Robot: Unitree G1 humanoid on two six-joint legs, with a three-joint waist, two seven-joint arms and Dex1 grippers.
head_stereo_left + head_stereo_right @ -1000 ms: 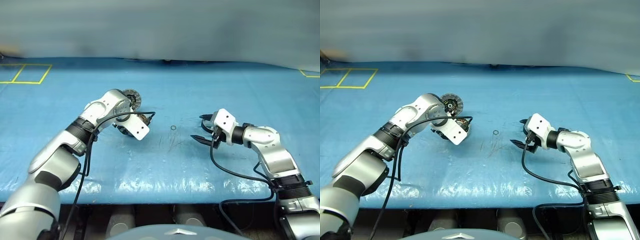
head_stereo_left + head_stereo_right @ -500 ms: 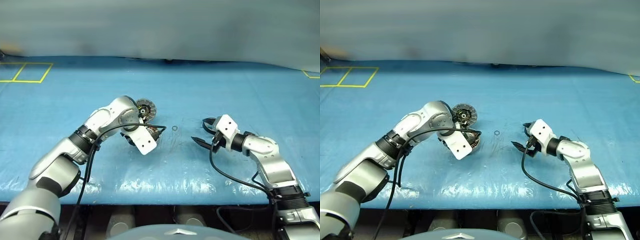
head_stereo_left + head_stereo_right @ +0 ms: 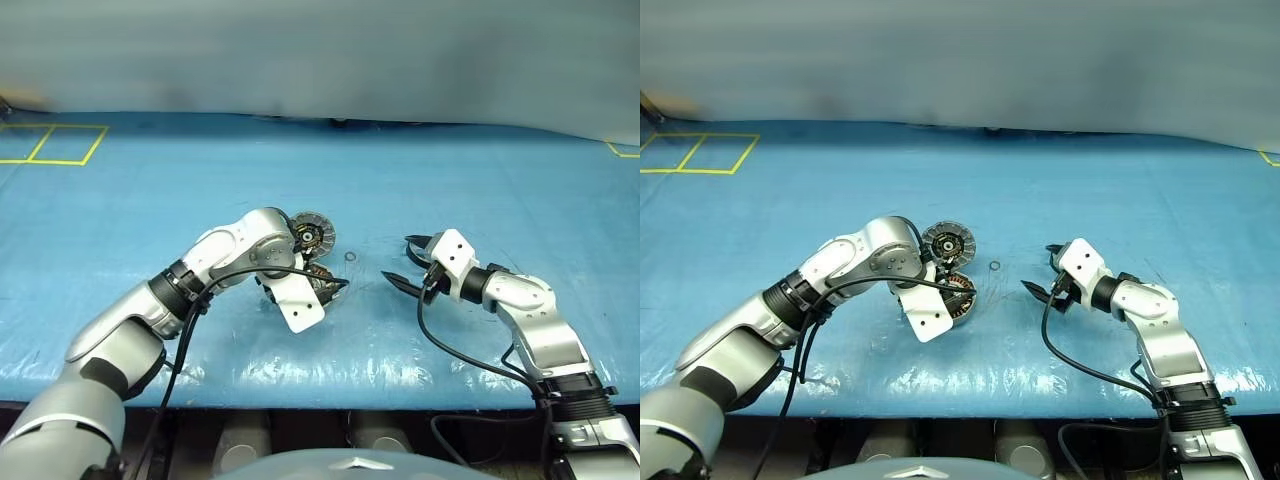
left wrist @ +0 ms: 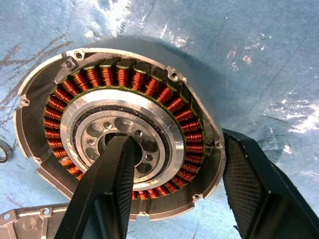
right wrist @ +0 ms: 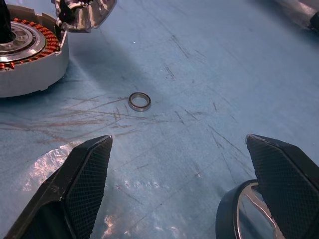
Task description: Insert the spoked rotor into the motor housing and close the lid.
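The motor housing (image 4: 124, 79) is a silver-grey puck with copper-orange windings, resting on the blue table cover a little left of centre. My left gripper (image 3: 318, 290) points down and is shut on it, with one finger (image 4: 107, 189) in the pale centre hole and the other outside the rim. The lid (image 3: 313, 237), a ribbed grey disc with a dark centre, stands open at the housing's far edge. My right gripper (image 3: 397, 258) is open, low over the table to the right. A dark curved rim with a silvery inside (image 5: 244, 211), the spoked rotor by its look, shows partly beside one of its fingers.
A small metal ring (image 5: 139, 101) lies on the cover between the housing and the right gripper. Yellow tape squares (image 3: 50, 145) mark the far left. The cover's front edge (image 3: 330, 385) runs close below both arms.
My left arm has carried the housing, with its lid standing open, to the right and nearer to me, and the wrist has rolled. The right gripper has stayed in place, open.
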